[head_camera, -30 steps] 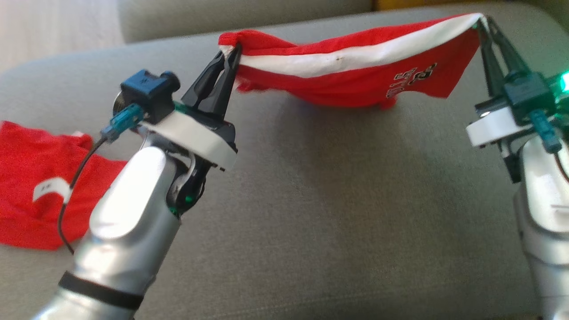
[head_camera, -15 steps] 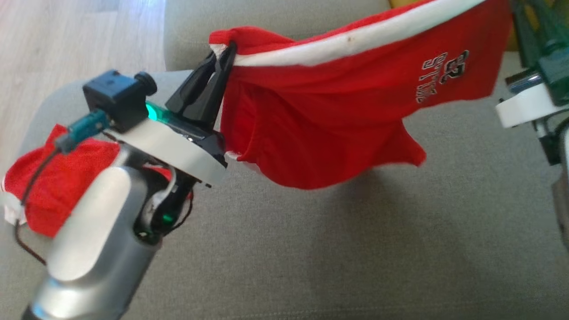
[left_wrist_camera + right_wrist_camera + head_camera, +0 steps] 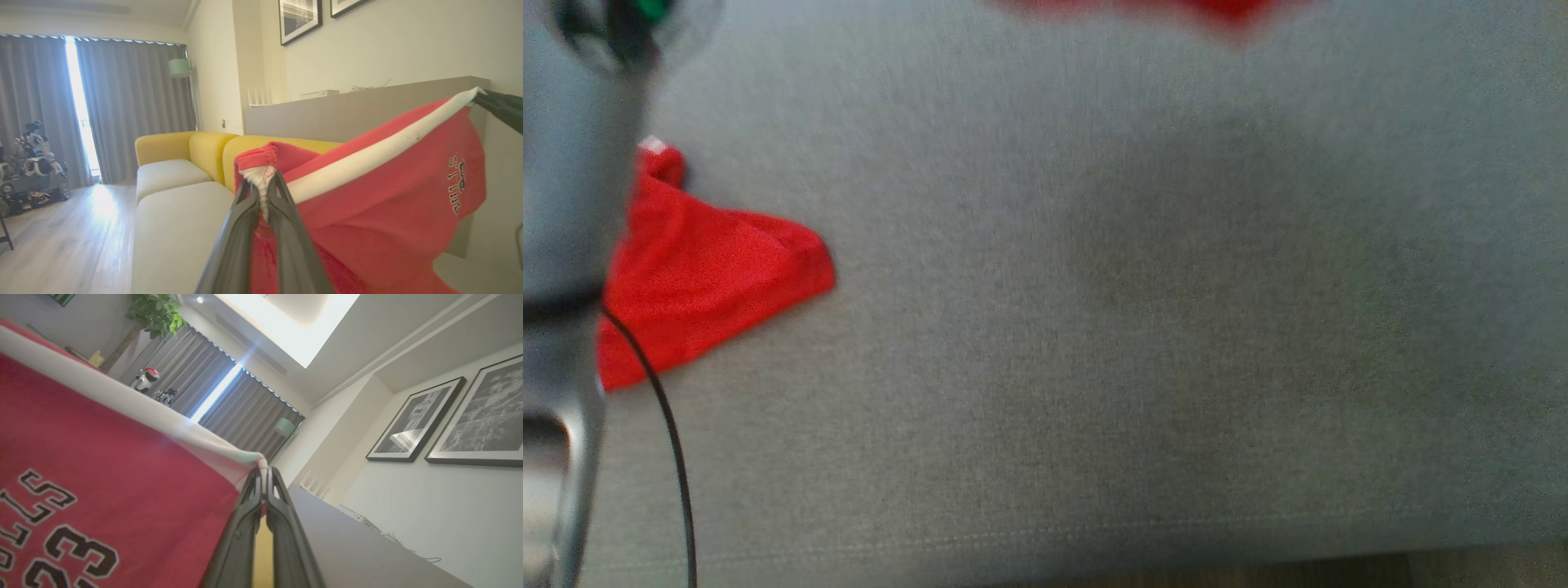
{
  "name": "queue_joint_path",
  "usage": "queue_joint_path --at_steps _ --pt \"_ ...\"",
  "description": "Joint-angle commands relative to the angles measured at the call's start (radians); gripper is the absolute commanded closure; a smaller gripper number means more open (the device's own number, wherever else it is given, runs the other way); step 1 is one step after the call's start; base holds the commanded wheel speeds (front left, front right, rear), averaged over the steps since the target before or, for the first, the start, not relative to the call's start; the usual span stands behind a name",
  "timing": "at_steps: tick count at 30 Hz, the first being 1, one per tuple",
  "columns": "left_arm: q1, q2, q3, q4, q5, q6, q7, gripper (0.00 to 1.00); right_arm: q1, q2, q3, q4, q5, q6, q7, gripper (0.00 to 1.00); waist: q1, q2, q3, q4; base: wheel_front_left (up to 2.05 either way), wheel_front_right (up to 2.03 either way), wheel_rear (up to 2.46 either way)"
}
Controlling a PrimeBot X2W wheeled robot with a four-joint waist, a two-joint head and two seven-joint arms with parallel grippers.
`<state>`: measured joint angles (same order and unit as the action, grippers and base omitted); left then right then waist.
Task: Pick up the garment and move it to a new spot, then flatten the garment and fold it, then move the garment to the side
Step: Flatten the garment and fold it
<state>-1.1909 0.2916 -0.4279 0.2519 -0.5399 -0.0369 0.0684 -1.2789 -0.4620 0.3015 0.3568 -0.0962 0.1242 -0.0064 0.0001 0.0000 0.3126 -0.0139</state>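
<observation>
The garment (image 3: pixel 388 200) is a red jersey with a white band and black lettering, held up in the air and stretched between both grippers. In the left wrist view my left gripper (image 3: pixel 263 185) is shut on one bunched end of the white band. In the right wrist view my right gripper (image 3: pixel 263 473) is shut on the other corner of the garment (image 3: pixel 81 457). In the head view only the garment's blurred lower hem (image 3: pixel 1225 10) shows at the top edge, above the grey sofa seat (image 3: pixel 1135 327).
A second red cloth (image 3: pixel 703 269) lies on the seat at the left, partly behind my pale left forearm (image 3: pixel 564 204) and its black cable. The seat's front edge runs along the bottom of the head view. A yellow sofa back (image 3: pixel 196 151) stands behind the seat.
The garment has risen higher with both grippers, from sagging close over the seat to leaving the head view's top. The head view has tilted down toward the seat.
</observation>
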Motion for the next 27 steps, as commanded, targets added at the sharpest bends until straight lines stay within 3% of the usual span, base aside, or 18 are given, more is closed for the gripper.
queue_joint_path --at_steps 1,7,16,22,27 --pt "-0.076 0.028 0.046 0.025 0.028 -0.003 -0.045 1.00 -0.039 0.030 -0.024 0.030 -0.024 0.007 -0.037 1.00 -0.0001 0.0000 0.116 -0.012 0.00 0.00 0.00" --pt "-0.171 -0.029 0.038 0.212 0.032 -0.044 -0.195 1.00 -0.105 0.125 -0.078 0.207 -0.113 0.007 -0.167 1.00 -0.0001 0.0000 0.149 -0.004 0.00 0.00 0.00" --pt "-0.008 -0.086 -0.060 0.364 -0.003 -0.084 -0.276 1.00 0.073 0.177 -0.088 0.401 -0.128 0.007 -0.233 1.00 -0.0001 0.0000 0.122 0.005 0.00 0.00 0.00" --pt "0.182 -0.089 -0.145 0.436 -0.036 -0.092 -0.293 1.00 0.211 0.179 -0.005 0.556 -0.093 0.007 -0.249 1.00 -0.0001 0.0000 0.080 0.009 0.00 0.00 0.00" --pt "0.316 -0.070 -0.256 0.448 -0.054 -0.093 -0.297 1.00 0.281 0.178 0.148 0.685 -0.010 0.007 -0.251 1.00 -0.0001 0.0000 0.039 0.012 0.00 0.00 0.00"
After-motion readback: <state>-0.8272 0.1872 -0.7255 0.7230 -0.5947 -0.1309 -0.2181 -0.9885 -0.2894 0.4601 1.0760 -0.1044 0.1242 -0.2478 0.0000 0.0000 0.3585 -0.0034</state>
